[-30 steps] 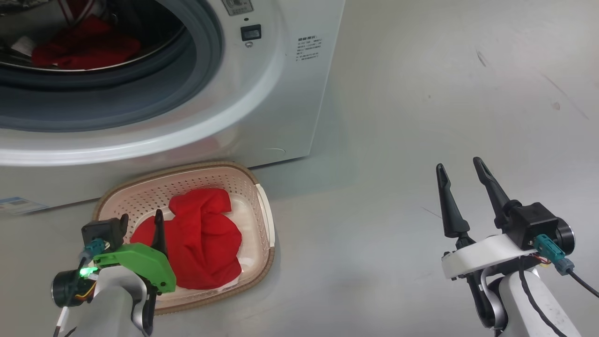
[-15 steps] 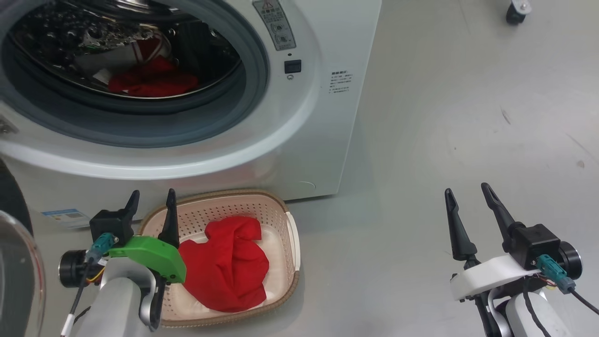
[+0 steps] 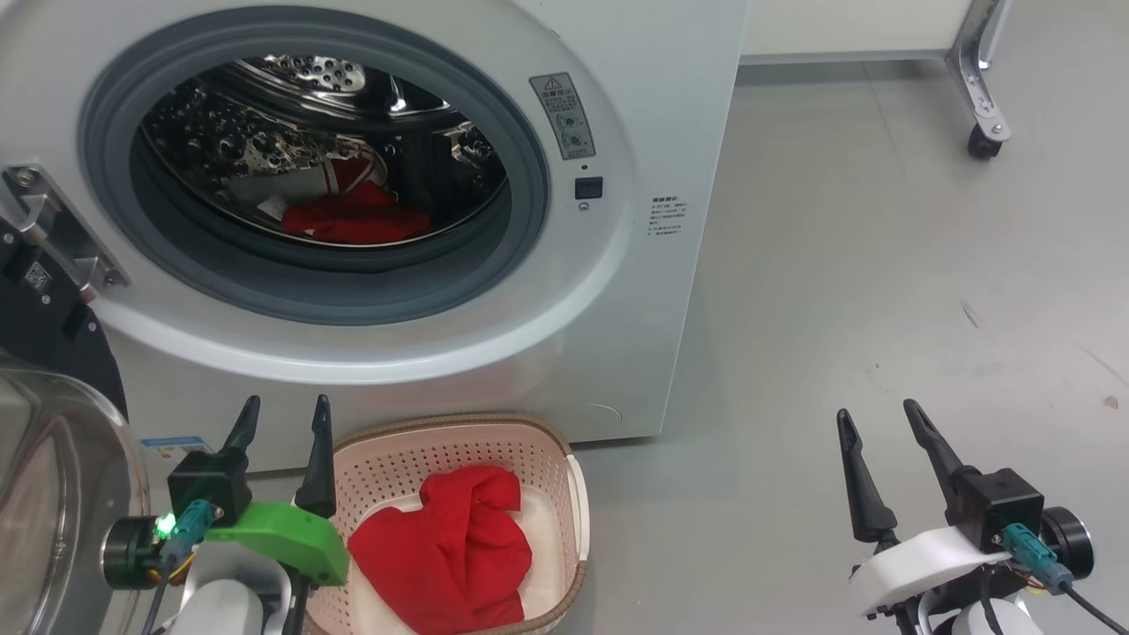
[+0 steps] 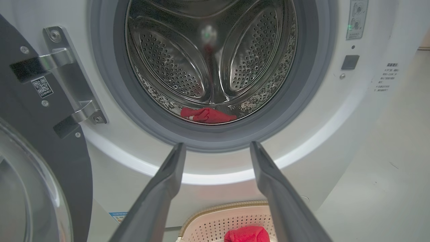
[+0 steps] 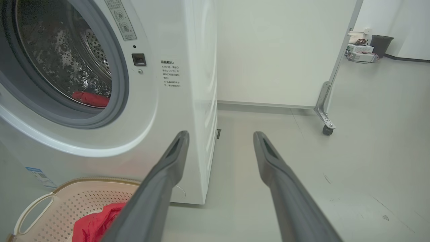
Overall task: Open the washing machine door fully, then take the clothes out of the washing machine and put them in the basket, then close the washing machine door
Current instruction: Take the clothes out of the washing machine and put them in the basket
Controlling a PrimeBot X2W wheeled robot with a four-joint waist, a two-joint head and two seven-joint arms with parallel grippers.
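Observation:
The white washing machine (image 3: 653, 106) stands with its door (image 3: 53, 494) swung open at the far left, glass bowl facing me. Red clothes (image 3: 357, 220) lie at the bottom of the steel drum, also seen as red clothes (image 4: 206, 115) in the left wrist view. On the floor below the opening sits the cream basket (image 3: 564, 459) with a red garment (image 3: 450, 551) in it. My left gripper (image 3: 282, 416) hangs open and empty by the basket's left rim. Over bare floor to the right, my right gripper (image 3: 878, 414) is open too, holding nothing.
A white panel on a metal leg with a caster (image 3: 981, 141) stands behind the machine at the right. A dark bin (image 5: 381, 45) and cables sit far back by the wall. Grey floor (image 3: 864, 291) stretches right of the machine.
The head camera has tilted up, so the drum opening, door hinge and caster now show. Both grippers keep their open pose; the red garment stays in the basket.

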